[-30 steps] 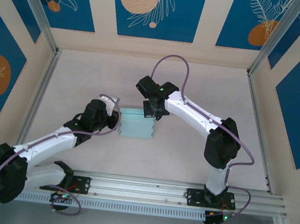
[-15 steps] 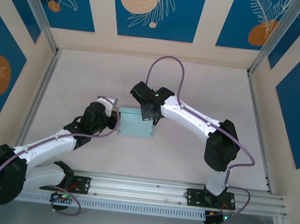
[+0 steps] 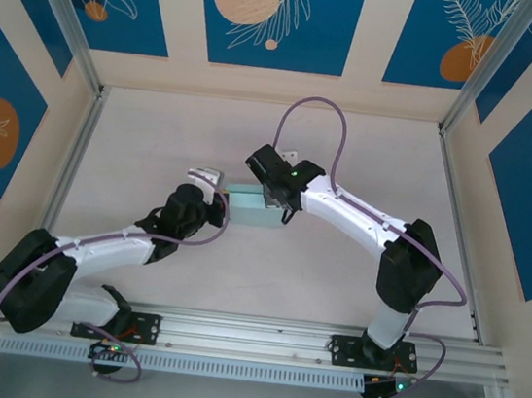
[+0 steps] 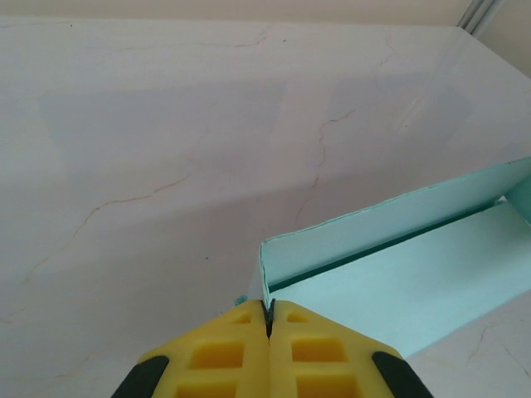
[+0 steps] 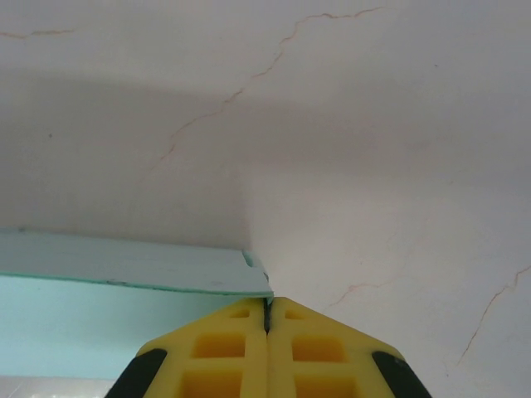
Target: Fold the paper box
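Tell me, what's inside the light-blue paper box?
A thin dark gap shows behind the upright wall of the paper box, with nothing visible in it. The flat panel covers the rest of the inside.

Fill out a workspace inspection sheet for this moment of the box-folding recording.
Surface: white marble-look tabletop with thin brownish veins.
Job's things: pale mint card paper box, partly formed with walls raised, lying between the two arms.
Clutter: nothing seen.
End effectors: left end effector shut on a corner edge of the box; right end effector shut on another corner.
Cables: lilac cable loops high above the right arm; a second lilac cable runs along the left arm.
Surroundings: beige walls with blue leaf-print panels; aluminium rail across the near edge.
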You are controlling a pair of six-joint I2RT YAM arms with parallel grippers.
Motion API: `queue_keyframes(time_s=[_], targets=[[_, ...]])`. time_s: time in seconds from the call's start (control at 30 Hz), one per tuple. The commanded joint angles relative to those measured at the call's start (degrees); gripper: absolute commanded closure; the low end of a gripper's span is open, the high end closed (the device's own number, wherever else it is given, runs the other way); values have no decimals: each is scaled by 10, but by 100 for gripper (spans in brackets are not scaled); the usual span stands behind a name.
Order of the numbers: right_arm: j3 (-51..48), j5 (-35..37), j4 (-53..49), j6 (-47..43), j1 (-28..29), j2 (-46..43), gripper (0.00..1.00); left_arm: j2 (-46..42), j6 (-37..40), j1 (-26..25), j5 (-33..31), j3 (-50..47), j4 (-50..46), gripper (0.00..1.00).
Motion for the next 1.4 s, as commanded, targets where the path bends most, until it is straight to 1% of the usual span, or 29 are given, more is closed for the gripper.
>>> queue_keyframes(time_s=[0.0,0.23,0.53,0.77,0.9,1.03,1.37], targets=[[1,-33,55,17,0,-11,100,16,0,-23,11,28,51,100],[-15,-36,75,21,-1,-8,100,21,-2,-36,-2,29,43,100],[-105,-32,138,19,4,-47,100,14,5,-38,-18,24,34,100],[-142,-26,170,16,6,-67,100,17,2,-37,-22,23,32,100],[-139,-36,159,30,7,-66,100,19,0,-38,-21,25,32,100],[-106,-46,125,58,9,-58,100,22,0,-41,-19,25,34,100],[-67,-61,119,61,17,-52,100,31,2,-45,-15,27,36,100]])
